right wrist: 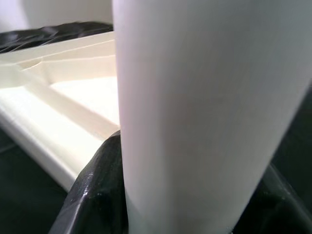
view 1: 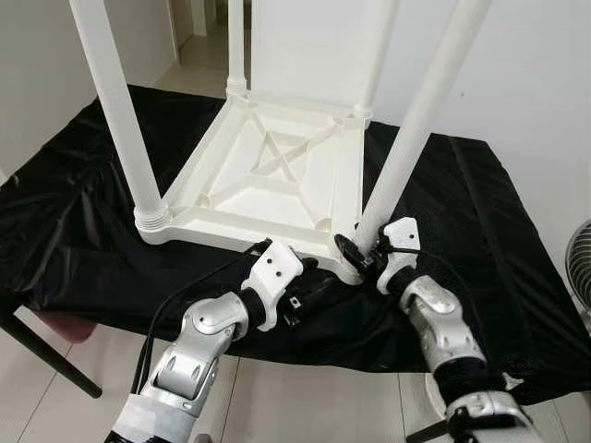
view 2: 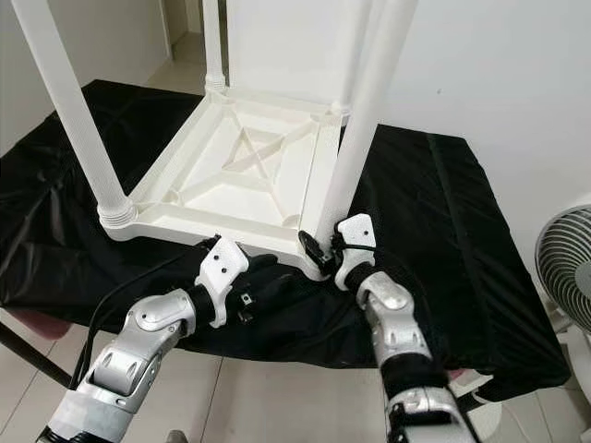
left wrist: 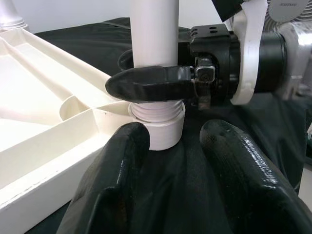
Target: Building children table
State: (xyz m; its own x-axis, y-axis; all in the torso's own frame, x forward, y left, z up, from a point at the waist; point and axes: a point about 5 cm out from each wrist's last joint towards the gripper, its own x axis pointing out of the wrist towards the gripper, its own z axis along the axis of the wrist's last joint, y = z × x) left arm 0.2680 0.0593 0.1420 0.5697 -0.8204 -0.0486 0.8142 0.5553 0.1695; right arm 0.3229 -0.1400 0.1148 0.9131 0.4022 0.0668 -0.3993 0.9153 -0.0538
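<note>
White plastic tabletop (view 1: 277, 171) lies upside down on a black cloth (view 1: 480, 231), four legs pointing up. At its near right corner, the right gripper (view 1: 355, 254) clamps the near right leg (view 1: 420, 129) just above its threaded socket. The left gripper (left wrist: 170, 165) sits just beside that corner, fingers spread, holding nothing.

smooth matt white plastic on the table top (view 1: 277, 185) and legs (view 1: 115, 101). crinkled, faintly shiny black cloth (view 1: 480, 212) beneath. glossy black fingers (left wrist: 117, 190).

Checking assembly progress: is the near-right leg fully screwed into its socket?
Not fully. The white plastic leg, gripped by the right pincer, shows exposed thread ridges above the white corner socket.
</note>
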